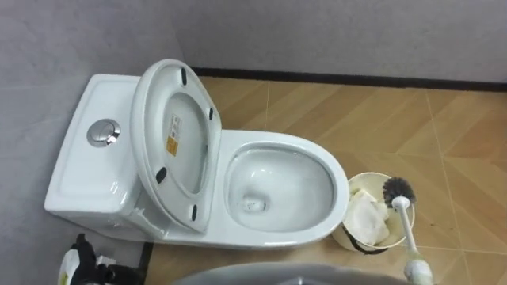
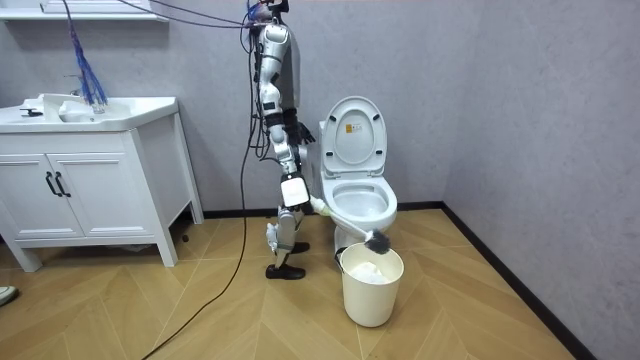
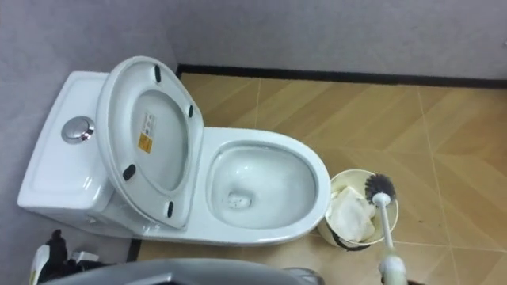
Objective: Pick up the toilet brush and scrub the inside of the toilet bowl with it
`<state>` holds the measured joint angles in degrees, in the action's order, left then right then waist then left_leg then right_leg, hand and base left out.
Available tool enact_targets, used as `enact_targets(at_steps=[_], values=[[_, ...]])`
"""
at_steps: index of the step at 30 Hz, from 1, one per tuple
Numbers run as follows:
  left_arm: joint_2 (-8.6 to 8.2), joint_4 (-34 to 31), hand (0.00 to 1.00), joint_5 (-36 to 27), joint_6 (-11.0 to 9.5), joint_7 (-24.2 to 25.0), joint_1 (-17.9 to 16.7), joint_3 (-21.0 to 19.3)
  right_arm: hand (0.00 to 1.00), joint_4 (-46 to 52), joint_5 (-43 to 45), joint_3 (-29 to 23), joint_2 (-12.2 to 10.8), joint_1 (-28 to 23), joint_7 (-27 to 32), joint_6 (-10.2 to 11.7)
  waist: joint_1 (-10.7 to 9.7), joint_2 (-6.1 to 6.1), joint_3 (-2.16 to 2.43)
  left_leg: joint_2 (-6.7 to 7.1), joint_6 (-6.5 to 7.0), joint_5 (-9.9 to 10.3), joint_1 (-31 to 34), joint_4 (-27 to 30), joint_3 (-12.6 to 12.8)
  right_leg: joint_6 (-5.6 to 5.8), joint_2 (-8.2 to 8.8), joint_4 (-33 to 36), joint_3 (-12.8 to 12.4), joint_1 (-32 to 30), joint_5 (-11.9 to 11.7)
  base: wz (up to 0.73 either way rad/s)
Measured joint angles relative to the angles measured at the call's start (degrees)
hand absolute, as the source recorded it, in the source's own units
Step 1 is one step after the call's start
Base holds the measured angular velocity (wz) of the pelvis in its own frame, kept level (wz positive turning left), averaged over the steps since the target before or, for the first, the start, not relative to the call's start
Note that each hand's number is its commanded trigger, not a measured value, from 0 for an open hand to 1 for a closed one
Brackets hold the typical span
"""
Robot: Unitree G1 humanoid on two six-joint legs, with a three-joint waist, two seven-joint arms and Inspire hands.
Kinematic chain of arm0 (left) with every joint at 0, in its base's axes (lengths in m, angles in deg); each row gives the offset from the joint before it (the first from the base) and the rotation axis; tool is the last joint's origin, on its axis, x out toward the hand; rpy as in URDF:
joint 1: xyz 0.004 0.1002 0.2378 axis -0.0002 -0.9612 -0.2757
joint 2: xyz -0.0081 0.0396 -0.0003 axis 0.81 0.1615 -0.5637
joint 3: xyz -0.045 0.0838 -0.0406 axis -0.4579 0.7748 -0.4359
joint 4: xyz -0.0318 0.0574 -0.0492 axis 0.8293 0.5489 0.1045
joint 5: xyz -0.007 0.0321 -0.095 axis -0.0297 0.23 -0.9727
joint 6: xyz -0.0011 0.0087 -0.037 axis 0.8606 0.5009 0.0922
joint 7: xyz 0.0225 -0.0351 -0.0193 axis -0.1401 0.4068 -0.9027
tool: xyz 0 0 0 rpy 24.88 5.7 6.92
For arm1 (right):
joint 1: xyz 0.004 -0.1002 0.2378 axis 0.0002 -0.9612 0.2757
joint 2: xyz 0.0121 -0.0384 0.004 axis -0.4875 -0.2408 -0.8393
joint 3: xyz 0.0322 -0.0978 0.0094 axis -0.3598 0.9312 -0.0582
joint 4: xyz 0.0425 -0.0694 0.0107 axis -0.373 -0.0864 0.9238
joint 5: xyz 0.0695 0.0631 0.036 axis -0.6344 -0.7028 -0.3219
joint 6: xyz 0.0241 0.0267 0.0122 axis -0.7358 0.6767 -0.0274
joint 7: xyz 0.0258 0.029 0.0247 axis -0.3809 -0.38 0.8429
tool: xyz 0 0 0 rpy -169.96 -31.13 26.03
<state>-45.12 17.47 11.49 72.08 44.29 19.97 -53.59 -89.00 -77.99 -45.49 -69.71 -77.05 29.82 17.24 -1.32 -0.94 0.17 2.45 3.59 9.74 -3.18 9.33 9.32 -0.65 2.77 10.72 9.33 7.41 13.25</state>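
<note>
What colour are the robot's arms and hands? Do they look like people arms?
Not much like ours. In the room view its right arm is made of silvery grey jointed segments, darker lower down, with a boxy white block just above the right hand. In the eye views its left hand looks mostly black, with a white and yellow patch.

bright, even indoor light from overhead; soft sheen on the white toilet bowl (image 1: 281,194), faint shadow under the sink cabinet (image 2: 90,190).
</note>
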Motion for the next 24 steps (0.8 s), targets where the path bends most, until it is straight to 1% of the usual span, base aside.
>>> enact_targets(at_steps=[3,5,7,10,12,21,24], values=[[0.0,1.5,0.0,0.8,0.1,0.5,0.3,0.0,0.0,-0.5,-1.0,0.1,-0.8,1.1,0.0,0.0,0.1,0.05,-0.09,0.06,0.08,0.0,-0.4,0.2,0.5,0.15,-0.02,-0.2,-1.0,-0.1,0.1,-0.09],[0.0,1.6,0.0,1.0,0.8,0.5,0.0,0.0,0.0,-1.5,-1.2,0.2,-1.1,2.1,0.1,0.0,0.1,0.07,-0.11,0.08,0.14,0.1,-0.5,0.2,0.7,0.2,-0.02,-0.2,-1.3,-0.2,0.1,-0.06],[0.01,1.9,0.0,1.0,1.3,0.7,0.0,0.0,0.0,-2.7,-1.3,0.4,-1.1,3.2,0.1,-0.5,0.2,0.14,-0.13,0.16,0.24,0.1,-0.5,0.2,0.7,0.29,-0.03,-0.2,-1.3,-0.2,0.1,0.0],[0.01,2.0,0.0,1.0,2.0,1.5,0.1,0.0,0.0,-4.0,-1.5,0.5,-1.1,4.1,0.1,-0.7,0.1,0.14,-0.14,0.21,0.32,0.2,-0.4,0.2,0.7,0.35,-0.01,-0.4,-1.2,-0.2,0.1,0.0],[-0.1,2.0,0.0,1.0,2.3,2.0,0.3,0.0,0.0,-5.0,-1.5,1.1,-1.2,5.1,0.1,-1.7,0.2,0.16,-0.13,0.22,0.34,0.2,-0.3,0.1,0.7,0.37,-0.04,-0.7,-1.0,-0.2,0.1,0.0],[-0.15,2.5,0.0,1.1,3.4,2.0,0.2,0.0,0.0,-7.1,-1.1,2.7,-1.2,6.2,0.3,-1.9,0.1,0.14,-0.13,0.24,0.18,0.4,-0.4,-0.5,0.7,0.39,-0.33,-1.0,-0.7,0.0,0.0,0.0],[-0.26,3.1,0.0,2.8,3.7,2.0,0.1,0.2,0.0,-7.6,-0.9,3.2,-1.2,6.7,0.3,-1.9,0.1,0.17,-0.15,0.18,0.12,0.5,-0.4,-0.6,0.7,0.36,-0.39,-1.0,-0.6,0.1,0.0,0.0]])
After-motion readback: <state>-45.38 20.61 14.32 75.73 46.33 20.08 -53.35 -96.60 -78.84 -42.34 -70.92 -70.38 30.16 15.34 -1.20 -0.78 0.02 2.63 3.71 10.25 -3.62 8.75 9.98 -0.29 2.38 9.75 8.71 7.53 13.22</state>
